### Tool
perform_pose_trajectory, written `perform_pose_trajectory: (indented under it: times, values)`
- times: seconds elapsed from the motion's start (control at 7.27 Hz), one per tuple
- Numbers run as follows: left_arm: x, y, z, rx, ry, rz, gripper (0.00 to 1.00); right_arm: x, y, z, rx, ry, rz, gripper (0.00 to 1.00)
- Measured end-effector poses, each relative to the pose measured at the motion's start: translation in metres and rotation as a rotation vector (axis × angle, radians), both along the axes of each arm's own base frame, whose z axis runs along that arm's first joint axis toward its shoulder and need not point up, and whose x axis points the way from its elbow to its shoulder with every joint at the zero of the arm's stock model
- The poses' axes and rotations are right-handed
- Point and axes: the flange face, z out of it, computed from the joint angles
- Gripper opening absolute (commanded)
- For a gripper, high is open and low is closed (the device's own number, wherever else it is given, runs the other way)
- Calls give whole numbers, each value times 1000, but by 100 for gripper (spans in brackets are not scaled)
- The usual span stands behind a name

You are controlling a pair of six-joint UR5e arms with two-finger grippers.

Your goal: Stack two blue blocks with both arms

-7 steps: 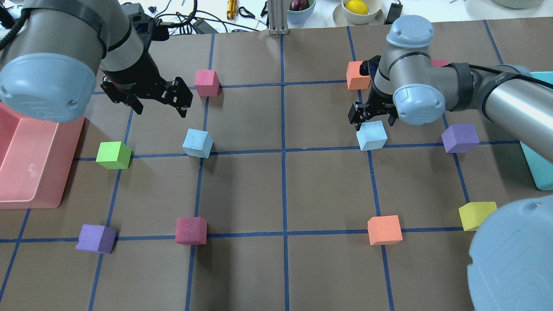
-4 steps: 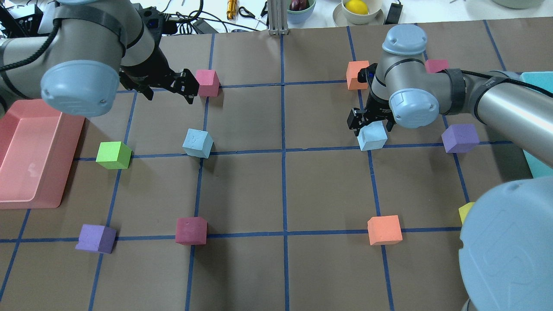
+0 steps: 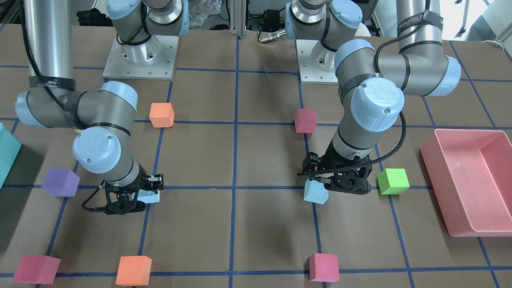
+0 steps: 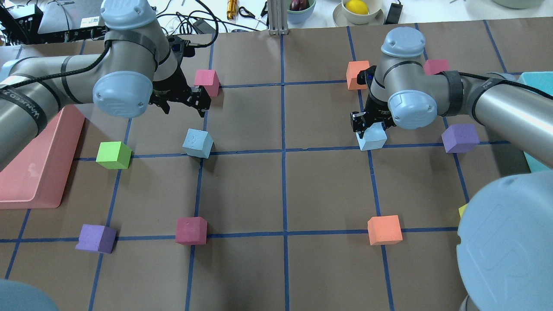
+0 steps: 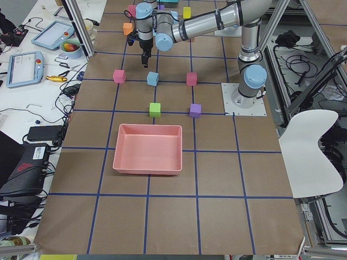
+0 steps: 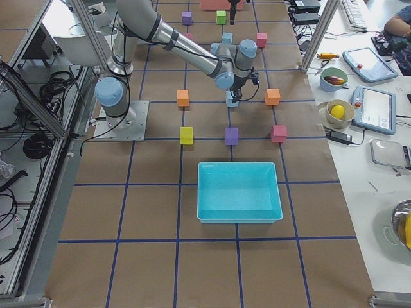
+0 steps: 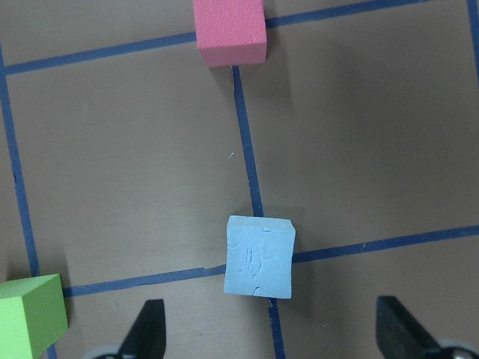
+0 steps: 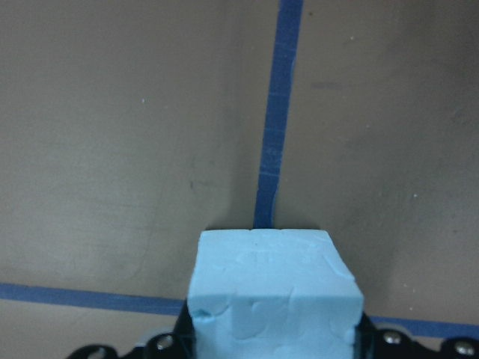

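One blue block sits on the brown table left of centre; it also shows in the left wrist view. My left gripper hangs open above the table, just beyond this block, its fingertips wide apart. The other blue block sits right of centre on the table. My right gripper is down around it, fingers against both its sides. The right wrist view shows this block filling the gap between the fingers. In the front view the block peeks out beside that gripper.
A pink cube lies just past the left gripper and a green cube left of the blue block. An orange cube and a purple cube flank the right gripper. A pink bin stands far left, a teal bin far right.
The left arm has swung to the right, carrying its open gripper closer to the left blue block. The right gripper has come down around the right blue block.
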Motion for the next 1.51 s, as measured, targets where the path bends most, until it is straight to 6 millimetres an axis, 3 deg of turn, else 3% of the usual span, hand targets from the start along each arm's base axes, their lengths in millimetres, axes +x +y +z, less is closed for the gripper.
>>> perform_pose_trajectory:
  times: [0.28, 0.41, 0.55, 0.83, 0.96, 1.1, 1.24, 1.51]
  values:
    - [1, -4, -41, 54, -1, 8, 100, 16, -23, 45, -73, -11, -56, 0]
    - [2, -6, -59, 77, -2, 10, 100, 38, -37, 62, -91, -35, -99, 0]
    - [2, -4, -76, 105, -2, 11, 100, 67, -52, 67, -101, -52, -138, 0]
    - [2, 3, -98, 147, -2, 11, 89, 136, -74, 50, -100, -58, -222, 0]
    - [2, 5, -103, 154, -2, 11, 59, 166, -78, 38, -93, -59, -260, 0]
    - [2, 5, -106, 156, -2, 11, 15, 189, -77, 30, -88, -61, -287, 0]
    - [2, 4, -108, 156, -2, 11, 0, 205, -75, 25, -83, -61, -301, 0]
    - [4, -1, -103, 137, 0, 17, 0, 225, -69, 16, -74, -59, -295, 0]
